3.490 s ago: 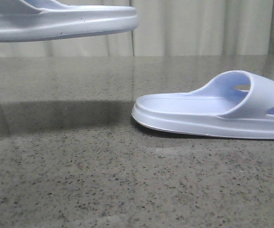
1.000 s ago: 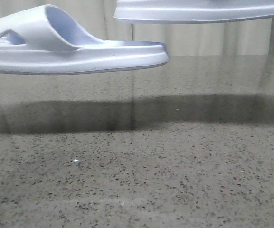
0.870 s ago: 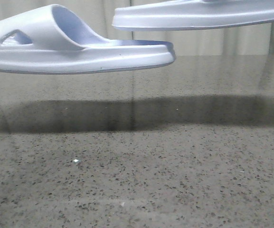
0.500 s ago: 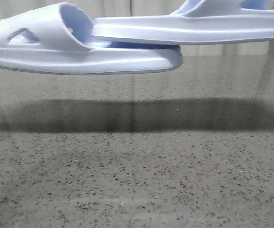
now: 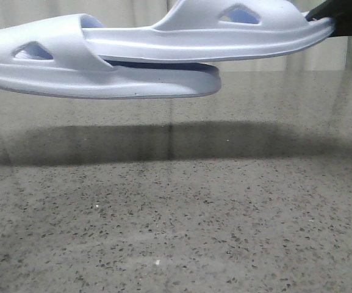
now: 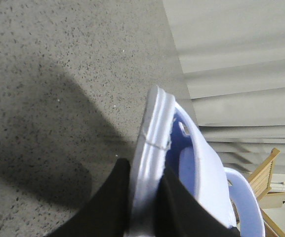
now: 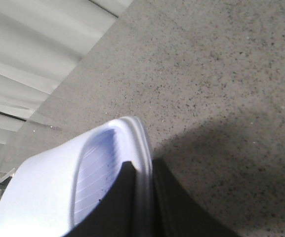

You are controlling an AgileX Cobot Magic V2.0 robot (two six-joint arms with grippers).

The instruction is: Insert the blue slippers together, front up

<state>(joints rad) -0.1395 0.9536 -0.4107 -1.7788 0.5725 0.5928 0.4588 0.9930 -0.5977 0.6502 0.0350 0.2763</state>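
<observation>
Both blue slippers hang in the air above the table. The left slipper lies level with its strap at the left. The right slipper comes in from the right, resting on the left one's footbed with its free end pushed under that strap. My right gripper is shut on the right slipper's far end. In the right wrist view the right gripper pinches the slipper's rim. My left gripper is shut on the left slipper's sole edge. The left gripper is out of the front view.
The speckled grey stone table lies below, with the slippers' shadow across it. Pale curtains hang behind the table. A wooden chair frame shows past the table edge in the left wrist view.
The right slipper has come down and moved left, and its free end has slid under the left slipper's strap. The left slipper has barely moved. Half a second ago the two slippers only overlapped.
</observation>
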